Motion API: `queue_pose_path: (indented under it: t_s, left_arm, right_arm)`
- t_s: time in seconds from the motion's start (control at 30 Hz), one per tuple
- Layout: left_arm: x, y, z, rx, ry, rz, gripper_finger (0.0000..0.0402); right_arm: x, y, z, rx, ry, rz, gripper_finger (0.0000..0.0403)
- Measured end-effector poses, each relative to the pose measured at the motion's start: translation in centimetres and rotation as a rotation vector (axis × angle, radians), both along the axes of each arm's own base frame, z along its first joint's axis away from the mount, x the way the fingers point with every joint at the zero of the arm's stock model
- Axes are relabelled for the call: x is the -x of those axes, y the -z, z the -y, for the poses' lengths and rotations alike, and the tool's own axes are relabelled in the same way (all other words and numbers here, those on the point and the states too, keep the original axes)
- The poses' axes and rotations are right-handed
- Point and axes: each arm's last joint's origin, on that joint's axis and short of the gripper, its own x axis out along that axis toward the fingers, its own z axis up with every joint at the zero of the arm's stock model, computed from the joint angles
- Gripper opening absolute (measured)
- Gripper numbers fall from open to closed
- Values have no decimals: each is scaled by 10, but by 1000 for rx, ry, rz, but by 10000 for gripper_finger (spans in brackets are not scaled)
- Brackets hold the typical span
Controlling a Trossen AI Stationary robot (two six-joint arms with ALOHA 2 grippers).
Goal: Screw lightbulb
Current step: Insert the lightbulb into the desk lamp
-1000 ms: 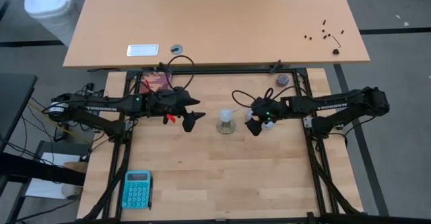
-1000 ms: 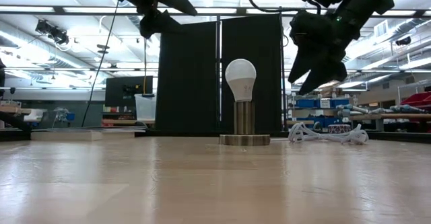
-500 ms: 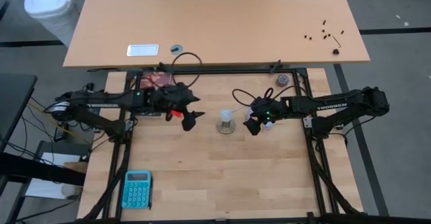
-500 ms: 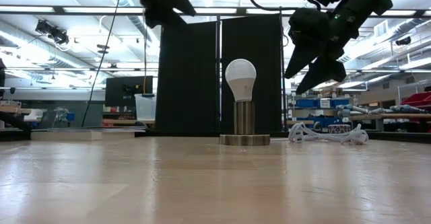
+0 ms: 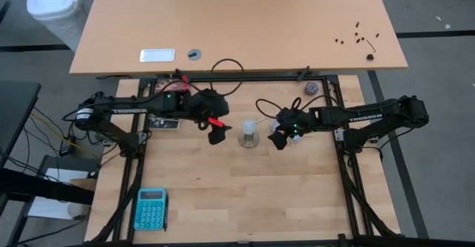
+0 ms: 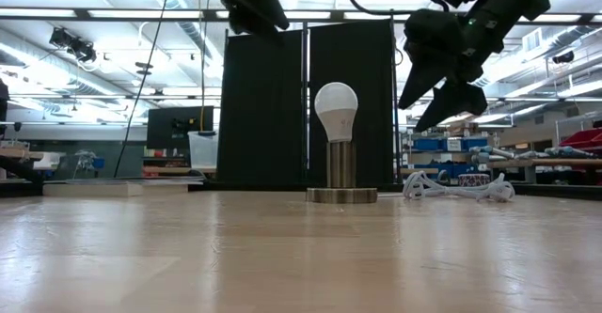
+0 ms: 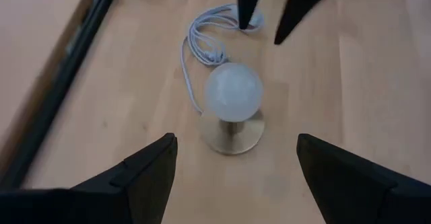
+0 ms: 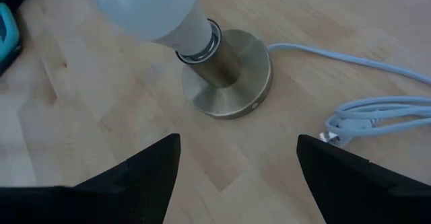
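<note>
We see the lightbulb (image 6: 336,111) standing upright in the metal socket (image 6: 341,177) near the middle of the table (image 5: 245,195). The left gripper (image 7: 234,173) hangs above and beside it with fingers apart and nothing between them. The right gripper (image 8: 236,177) is on the other side, also with fingers apart, holding nothing. We judge the bulb is light, smooth and fragile, so it can slip or crack under a hard squeeze; the widest part of the white dome looks the best place to hold for turning. The socket is the only holder here, and it holds the bulb's base; its white cord (image 8: 377,109) lies loose beside it
</note>
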Motion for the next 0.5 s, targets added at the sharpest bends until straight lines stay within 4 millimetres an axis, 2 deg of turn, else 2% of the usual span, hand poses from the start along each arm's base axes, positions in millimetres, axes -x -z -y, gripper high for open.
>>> queue_pose_path:
  t_s: [0.1, 0.27, 0.33, 0.5]
  left_arm:
    - [0, 0, -1, -50, 41, -11, 307]
    - [-5, 5, -10, 33, 89, -32, 307]
    - [-14, 13, -11, 46, 99, -82, 307]
    - [-42, 13, -16, 8, 135, -106, 307]
  right_arm:
    - [-1, 0, 0, 3, -5, 5, 307]
    - [-2, 0, 0, 7, -8, 16, 307]
    - [-3, 2, 0, 18, -22, -1, 307]
    - [-10, 5, 3, 72, -72, 10, 307]
